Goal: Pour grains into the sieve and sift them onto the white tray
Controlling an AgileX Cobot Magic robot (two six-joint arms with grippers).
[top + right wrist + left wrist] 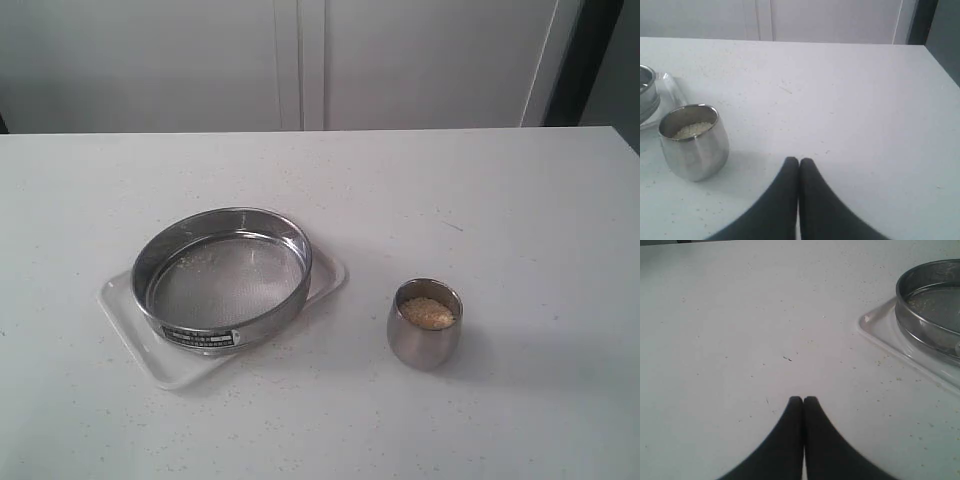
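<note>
Grains (428, 312), yellow and off-white, lie in the small rounded steel cup (424, 345) beside the wide round steel mesh sieve (222, 275) resting on the shallow white rectangular tray (150, 350). Left gripper (803, 399) and right gripper (799, 160): fingers pressed together over the white table (500, 200).

White speckled tabletop (500, 180); pale panelled wall (150, 60) behind, dark strip (590, 60) at right

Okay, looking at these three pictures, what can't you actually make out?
- Label plate on the sieve: print too small and blurred, exterior view.
- White tray: middle hidden under the sieve, every view.
- Grains in the steel cup: depth hidden by the cup's wall.
- Sieve: cut off by the frame edge in both wrist views.
- Left gripper and right gripper: only shut tips show; absent from the exterior view.
</note>
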